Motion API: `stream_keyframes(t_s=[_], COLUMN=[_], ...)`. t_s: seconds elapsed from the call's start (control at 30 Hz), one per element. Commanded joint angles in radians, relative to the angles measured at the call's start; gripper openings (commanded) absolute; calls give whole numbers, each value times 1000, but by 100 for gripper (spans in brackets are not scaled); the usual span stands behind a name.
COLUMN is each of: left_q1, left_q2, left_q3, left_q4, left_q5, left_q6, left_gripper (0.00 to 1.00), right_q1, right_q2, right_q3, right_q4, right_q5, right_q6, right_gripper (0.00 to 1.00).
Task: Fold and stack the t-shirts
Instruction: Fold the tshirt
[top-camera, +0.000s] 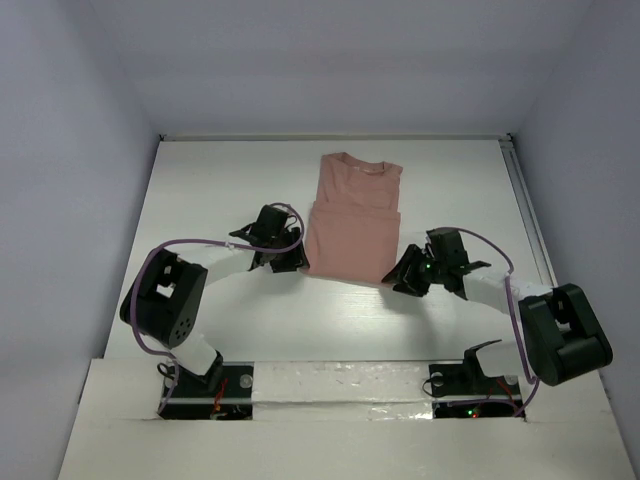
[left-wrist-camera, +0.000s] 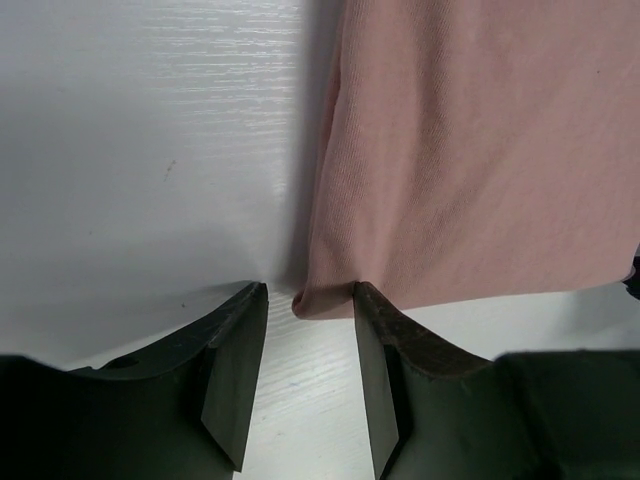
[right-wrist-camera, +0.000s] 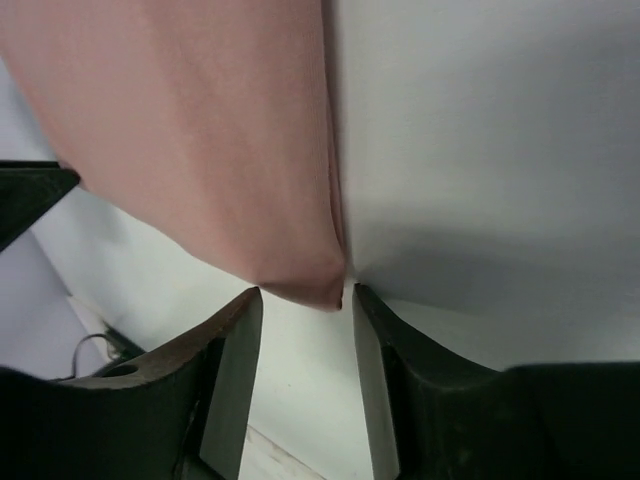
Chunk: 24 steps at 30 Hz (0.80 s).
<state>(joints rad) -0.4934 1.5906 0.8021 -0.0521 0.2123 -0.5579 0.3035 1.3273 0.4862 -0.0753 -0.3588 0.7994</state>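
The salmon-pink t-shirt (top-camera: 353, 215) lies on the white table, sides folded in to a narrow strip, collar at the far end. My left gripper (top-camera: 296, 264) is open at the shirt's near left corner; in the left wrist view that corner (left-wrist-camera: 325, 298) sits just past the tips, between the two fingers (left-wrist-camera: 236, 350). My right gripper (top-camera: 396, 276) is open at the near right corner; in the right wrist view that corner (right-wrist-camera: 315, 285) lies between the fingers (right-wrist-camera: 237, 345). Neither gripper holds cloth.
The white table (top-camera: 220, 190) is boxed in by pale walls at the back and both sides. A metal rail (top-camera: 522, 190) runs along the right edge. The arm bases stand on the near ledge (top-camera: 340, 385).
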Motion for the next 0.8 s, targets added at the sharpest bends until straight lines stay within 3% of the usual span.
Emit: stream_keyframes(t_s=[0.0,0.2,0.47,0.57,0.63,0.7,0.77], left_q1=[1,-10,-28,-37,-37,-37,-37], left_q2=[17,29,43,39,29,19,-9], left_q3=[-15,-23,-33,-38,-41,-50,-69], left_q4=[23,23,31,29,26,20,5], left_q5=[21,16,16,16,16,9,13], left_q6=[13,12,3,1,0,0,0], left_gripper=[37,32,17,9,1,0,0], right_q1=[8,8,8,8,8,8,8], right_q2=[53,64,38,15,1,-16,-31], right_q3=[-57,-72,-77,-75,-77,-75,-77], right_q4=[64,114,114,97,83,72,34], right_q5=[7,20,54,63,67,72,63], right_q6=[35,70,80,72,66,50,40], right_gripper=[47,41,28,19,8,0,0])
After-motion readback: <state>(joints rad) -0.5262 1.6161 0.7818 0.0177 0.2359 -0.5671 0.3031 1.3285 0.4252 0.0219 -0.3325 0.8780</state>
